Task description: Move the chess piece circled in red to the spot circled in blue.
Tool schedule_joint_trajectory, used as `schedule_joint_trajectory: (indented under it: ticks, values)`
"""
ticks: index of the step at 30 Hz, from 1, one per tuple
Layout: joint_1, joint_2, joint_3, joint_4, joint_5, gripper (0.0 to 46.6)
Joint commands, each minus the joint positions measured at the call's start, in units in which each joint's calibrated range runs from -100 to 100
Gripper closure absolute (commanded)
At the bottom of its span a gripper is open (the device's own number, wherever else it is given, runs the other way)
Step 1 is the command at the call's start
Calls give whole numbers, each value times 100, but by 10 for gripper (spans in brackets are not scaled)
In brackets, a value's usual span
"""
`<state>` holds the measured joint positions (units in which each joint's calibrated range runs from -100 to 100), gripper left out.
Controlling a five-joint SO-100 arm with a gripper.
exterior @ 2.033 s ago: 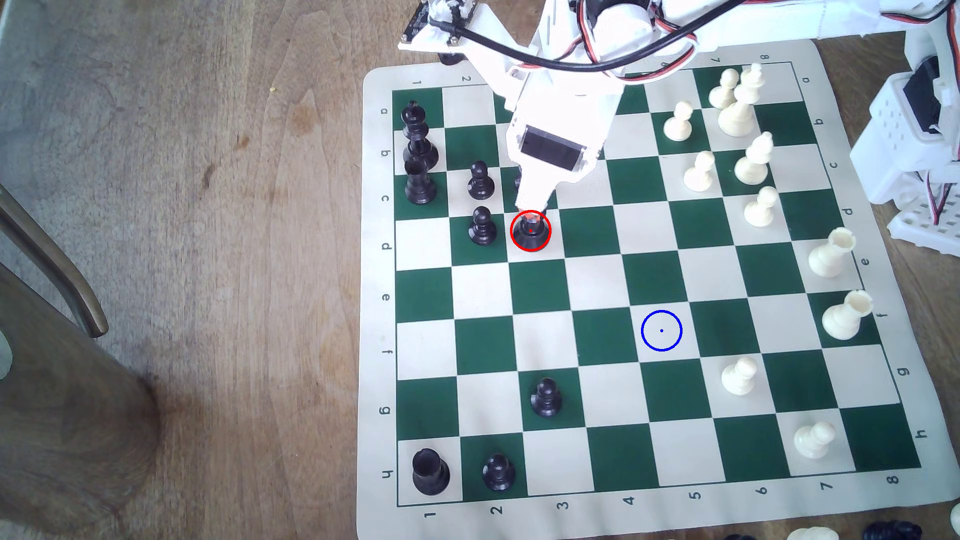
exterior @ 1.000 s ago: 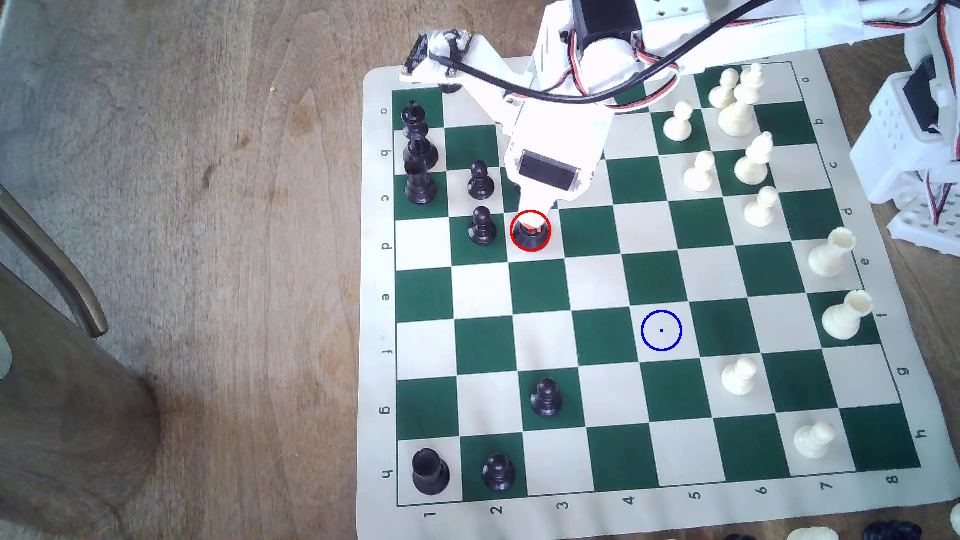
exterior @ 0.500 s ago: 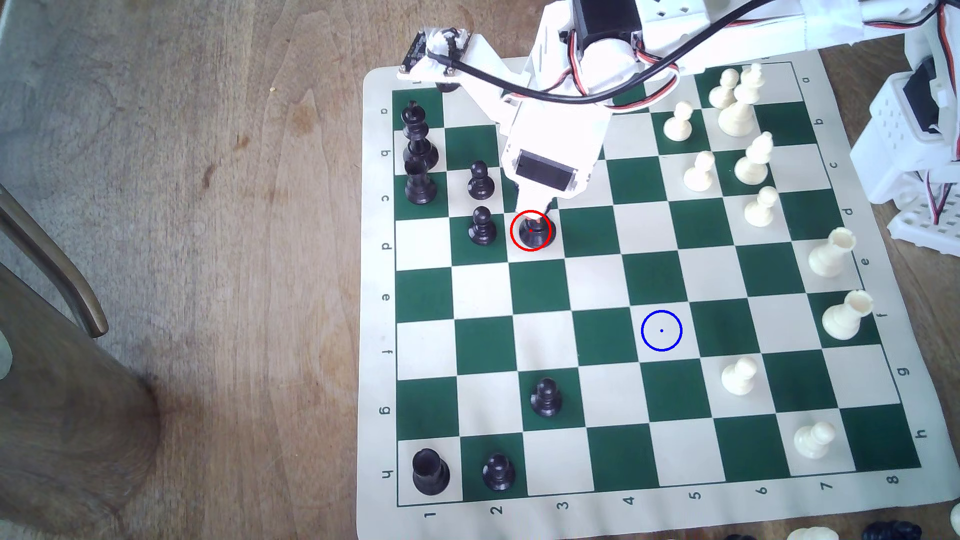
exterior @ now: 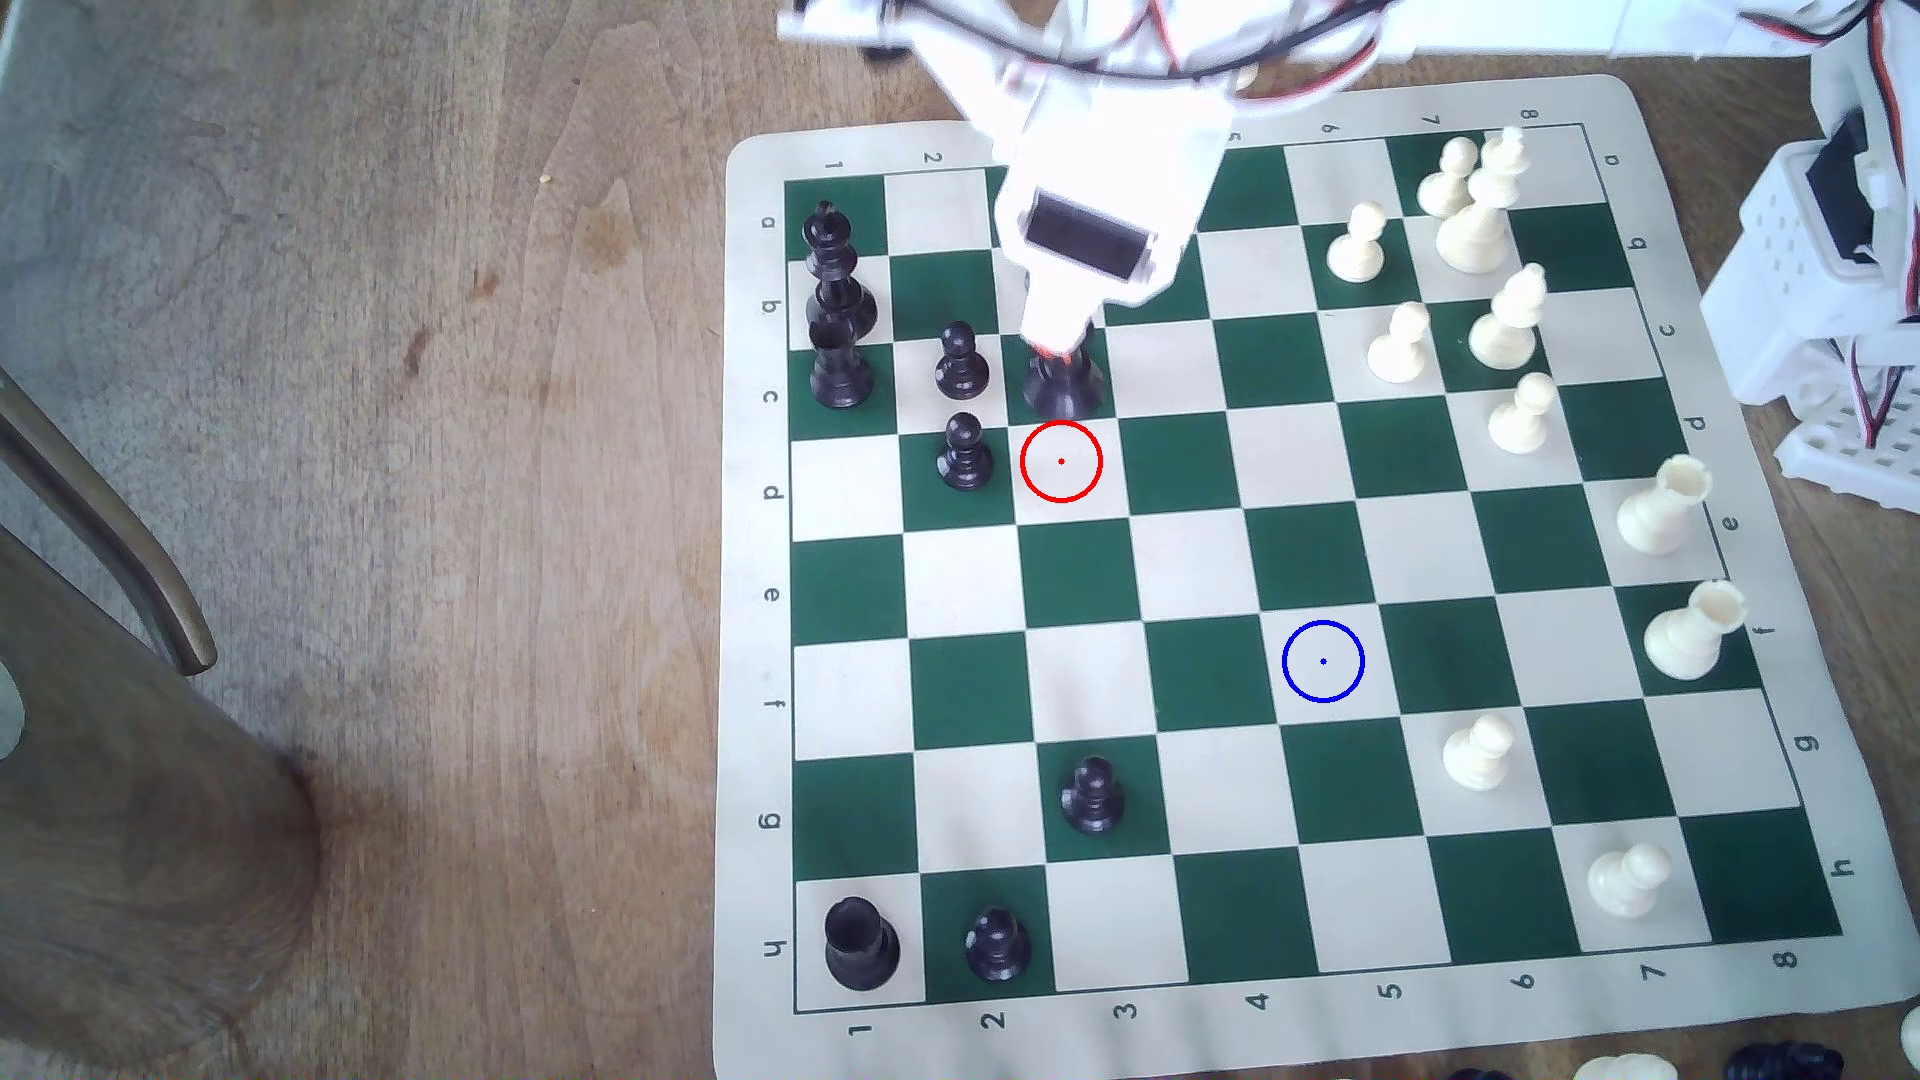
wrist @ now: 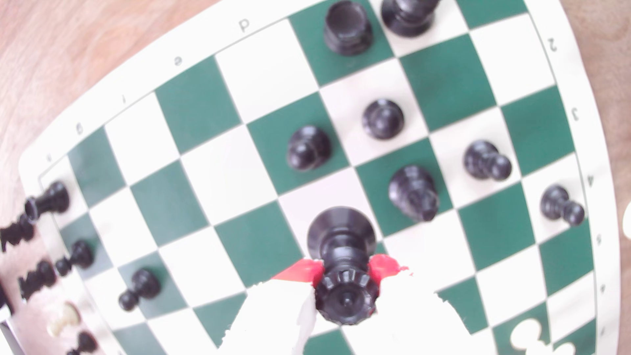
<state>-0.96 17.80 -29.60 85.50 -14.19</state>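
The black queen (exterior: 1062,386) hangs under my gripper (exterior: 1060,351), which is shut on its neck just below the crown. It sits above the red-ringed cream square (exterior: 1061,461), which is now bare. In the wrist view the notched crown of the queen (wrist: 346,298) sits between my red-tipped fingers (wrist: 302,271), and its round base floats above the board. The blue-ringed cream square (exterior: 1323,660) lies towards the exterior view's lower right of the queen, with no piece on it.
Black pawns (exterior: 961,363) (exterior: 964,454) stand just to the exterior view's left of the queen, and another black piece (wrist: 413,193) stands close beside it. A black pawn (exterior: 1091,798) stands lower down. White pieces (exterior: 1475,750) line the right side. The arm's base (exterior: 1829,260) is at far right.
The gripper closed on the queen and has lifted it off the red-ringed square. The arm has risen and drawn back towards the top of the exterior view.
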Motion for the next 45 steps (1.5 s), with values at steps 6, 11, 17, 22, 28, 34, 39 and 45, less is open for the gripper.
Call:
schedule_joint_trajectory:
  ticks: [6,11,17,22,28,34,39,45]
  values:
    - [-776,-3105,2479,-335,-103,464]
    - [-1504,-4387,4438,-679,-254,464]
    - [-1856,-4395,5770,-1506,-317,464]
    - [-2004,-3988,5970,-1957,-361,464]
    - [-2184,-3580,5788,-2178,-386,464]
    - [-2364,-3232,5752,-2424,-396,464]
    - [-2286,-3215,5689,-2473,-332,464]
    - [-2129,-3266,5643,-2424,-249,464]
